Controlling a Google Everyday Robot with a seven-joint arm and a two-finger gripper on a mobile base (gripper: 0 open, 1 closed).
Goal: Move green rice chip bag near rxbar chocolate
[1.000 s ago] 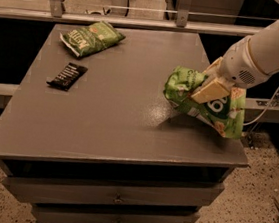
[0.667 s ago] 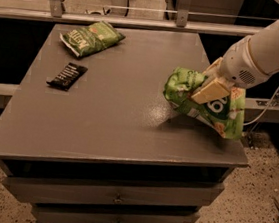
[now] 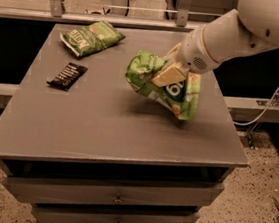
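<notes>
- Grey cabinet top fills my view, with drawers below it and a speckled floor around the base.
- My gripper sits over the right half of the top, at the end of the white arm that reaches in from the upper right. Its pale finger is pressed into the crumpled upper part of the green rice chip bag, so I read it as clamped on the bag.
- That bag hangs tilted from the grip, its long axis sloping from upper left down to lower right. It looks lifted, with a shadow under it, though I cannot tell whether its lowest corner brushes the surface.
- Over by the left edge the rxbar chocolate lies flat, well apart from the bag, its long axis running diagonally.
- From the gripper, the bar lies toward the left of the view at much the same depth, so I judge the carry to be a nearly sideways sweep across bare surface.
- A smaller, duller green bag rests behind the bar, near the far left corner. I would aim the set-down in front of it, just beside the bar's right side, so neither gets nudged.
</notes>
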